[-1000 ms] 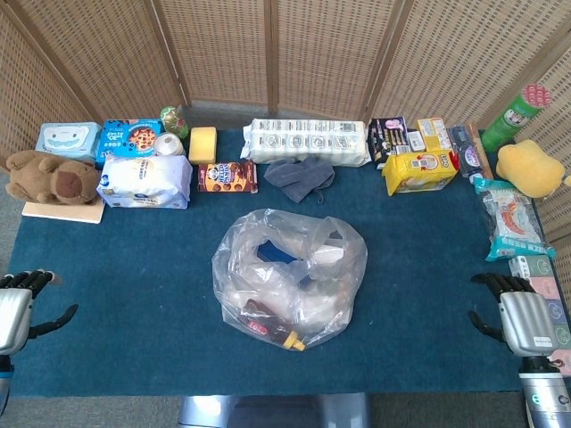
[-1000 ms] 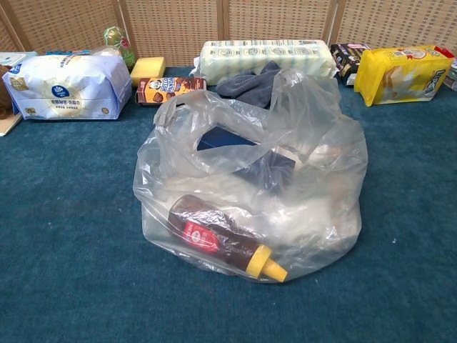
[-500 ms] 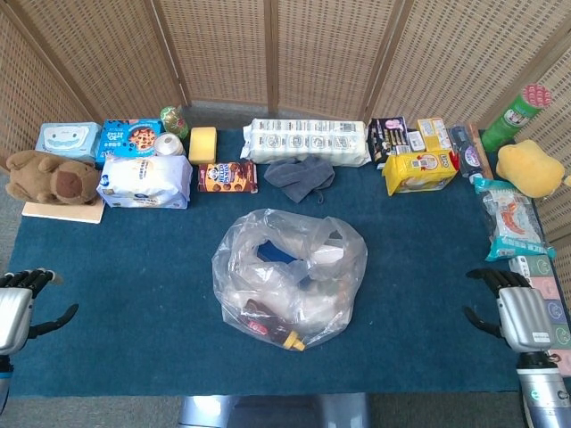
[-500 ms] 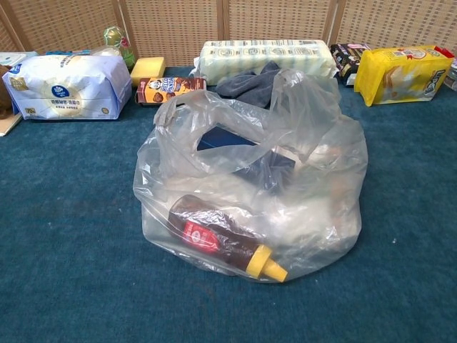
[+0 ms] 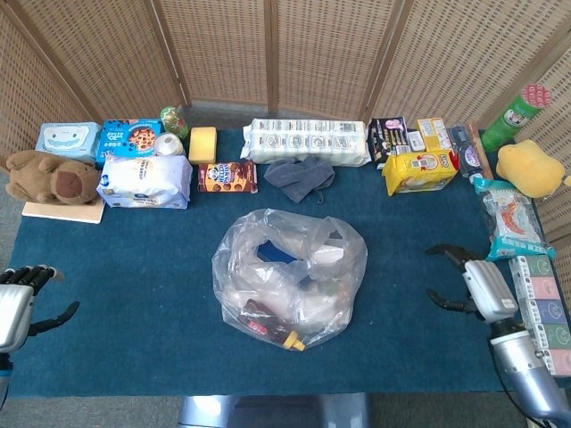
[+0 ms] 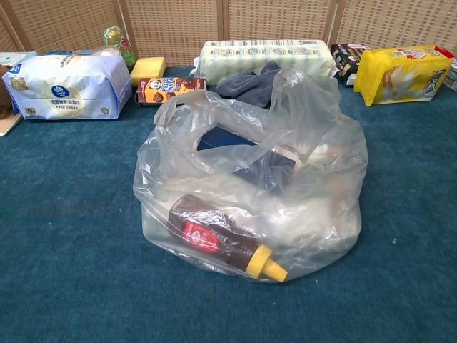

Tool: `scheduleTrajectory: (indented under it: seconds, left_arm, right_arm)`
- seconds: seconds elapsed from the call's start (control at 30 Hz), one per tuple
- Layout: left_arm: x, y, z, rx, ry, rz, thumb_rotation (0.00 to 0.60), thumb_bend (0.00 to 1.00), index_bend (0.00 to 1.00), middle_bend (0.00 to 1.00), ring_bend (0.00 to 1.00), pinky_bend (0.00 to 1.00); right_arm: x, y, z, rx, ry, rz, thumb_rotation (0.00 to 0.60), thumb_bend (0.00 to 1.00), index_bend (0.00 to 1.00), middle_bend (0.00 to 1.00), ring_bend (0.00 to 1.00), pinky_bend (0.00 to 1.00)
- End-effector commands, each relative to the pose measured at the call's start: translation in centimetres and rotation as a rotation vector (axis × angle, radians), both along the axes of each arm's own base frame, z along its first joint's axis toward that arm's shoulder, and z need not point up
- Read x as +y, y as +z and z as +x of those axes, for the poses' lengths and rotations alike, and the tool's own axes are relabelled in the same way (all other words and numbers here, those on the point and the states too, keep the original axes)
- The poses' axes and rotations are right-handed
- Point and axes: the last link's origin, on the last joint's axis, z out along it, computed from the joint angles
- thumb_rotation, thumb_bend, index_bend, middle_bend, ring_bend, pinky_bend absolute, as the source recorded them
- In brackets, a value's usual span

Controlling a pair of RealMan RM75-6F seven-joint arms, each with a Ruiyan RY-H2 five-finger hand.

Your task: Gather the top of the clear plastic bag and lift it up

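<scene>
The right hand (image 5: 462,281), fingers apart and empty, has moved in toward the clear plastic bag (image 5: 290,276), ready to gather its top.

**Blue-carpeted table and its load**

A table (image 5: 134,267) covered in dark teal cloth carries a clear plastic bag (image 5: 290,276) at its middle. Along the far edge lie a wet-wipes pack (image 5: 67,140), a cookie box (image 5: 131,138), a white-blue tissue pack (image 5: 144,181), a yellow sponge (image 5: 202,144), a chocolate biscuit box (image 5: 227,176), a grey cloth (image 5: 299,176), a long roll pack (image 5: 307,141) and a yellow snack bag (image 5: 419,169). A brown plush toy (image 5: 49,176) lies at the left end
</scene>
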Motion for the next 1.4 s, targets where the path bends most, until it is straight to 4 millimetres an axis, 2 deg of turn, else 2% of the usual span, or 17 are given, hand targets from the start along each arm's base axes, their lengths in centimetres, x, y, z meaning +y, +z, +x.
scheduleTrajectory:
  seconds: [0.03, 0.2, 0.4, 0.87, 1.0, 1.4]
  left_arm:
    - [0.1, -0.1, 0.0, 0.003, 0.003, -0.003, 0.314, 0.22, 0.42, 0.45, 0.41, 0.37]
    - [0.4, -0.4, 0.2, 0.004, 0.004, -0.016, 0.313, 0.22, 0.43, 0.45, 0.41, 0.37]
    - [0.8, -0.6, 0.4, 0.006, 0.001, -0.023, 0.317, 0.22, 0.42, 0.45, 0.41, 0.37]
    - [1.2, -0.7, 0.7, 0.004, -0.006, -0.024, 0.315, 0.22, 0.43, 0.45, 0.41, 0.37]
    - [1.2, -0.9, 0.8, 0.006, -0.005, -0.038, 0.308, 0.22, 0.42, 0.45, 0.41, 0.37]
    - [1.8, -1.3, 0.6, 0.012, 0.013, -0.052, 0.315, 0.22, 0.43, 0.45, 0.41, 0.37]
  right_arm:
    - [-2.1, -0.2, 1.4, -0.047, 0.024, 0.038, 0.6, 0.26, 0.26, 0.27, 0.24, 0.24]
    - [-3.9, -0.8, 2.6, -0.068, 0.055, 0.065, 0.6, 0.23, 0.26, 0.27, 0.24, 0.24]
    - [-5.0, -1.7, 4.4, -0.143, 0.077, 0.136, 0.6, 0.22, 0.26, 0.27, 0.24, 0.23]
    - [-8.0, -3.6, 7.8, -0.105, 0.15, 0.203, 0.6, 0.18, 0.26, 0.27, 0.24, 0.23]
    - [-8.3, -4.1, 8.2, -0.095, 0.15, 0.22, 0.6, 0.18, 0.26, 0.27, 0.24, 0.23]
    - [-7.5, -5.5, 9.1, -0.077, 0.164, 0.319, 0.6, 0.16, 0.31, 0.32, 0.25, 0.23]
